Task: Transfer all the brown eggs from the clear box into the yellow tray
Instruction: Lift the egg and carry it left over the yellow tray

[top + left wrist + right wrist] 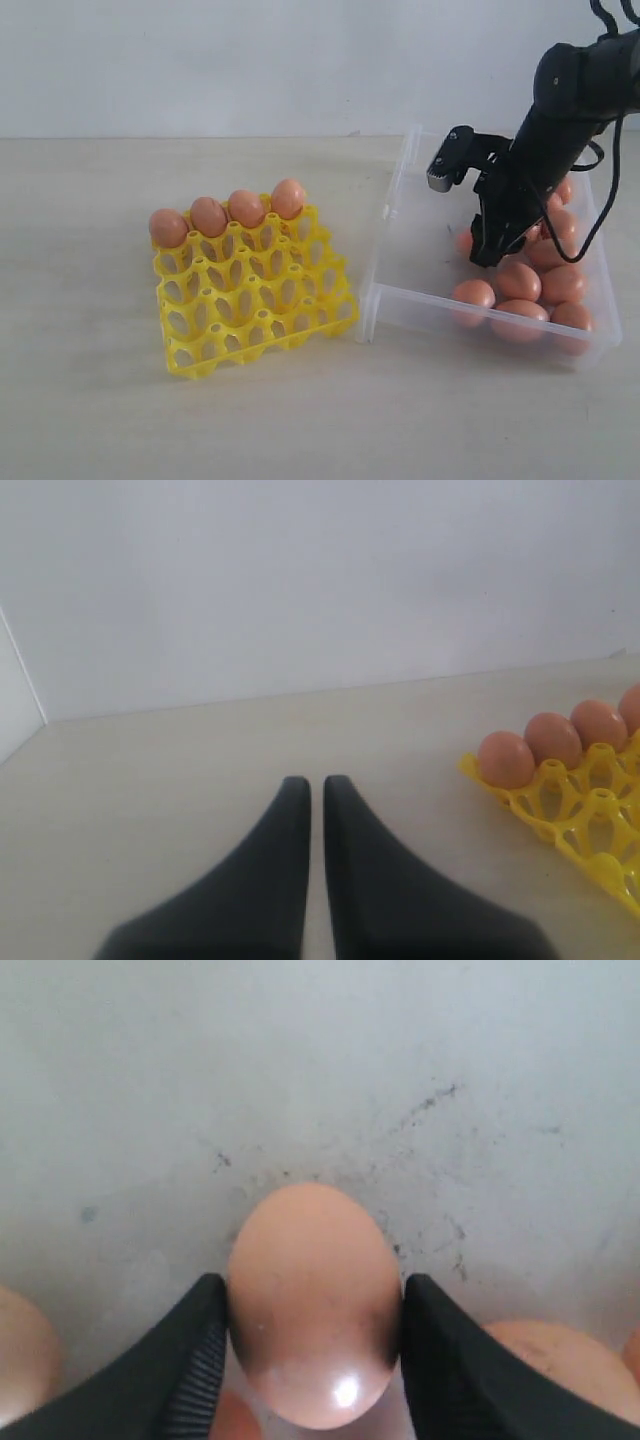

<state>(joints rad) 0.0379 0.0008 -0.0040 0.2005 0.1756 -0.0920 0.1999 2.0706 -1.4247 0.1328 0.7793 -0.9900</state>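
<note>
The yellow tray (250, 300) sits on the table at the left, with several brown eggs (208, 216) filling its back row. To the right stands the clear box (400, 300), holding several more brown eggs (520, 280) near its right end. My right gripper (490, 250) reaches down into the box. In the right wrist view the right gripper (315, 1285) is shut on one brown egg (312, 1300), with a finger against each side, above the smudged box floor. My left gripper (312, 785) is shut and empty over bare table, with the tray (590, 820) off to one side.
A pale wall rises behind the table. The box's left wall (385, 230) stands between the eggs and the tray. Other eggs (560, 1360) lie close round the held one.
</note>
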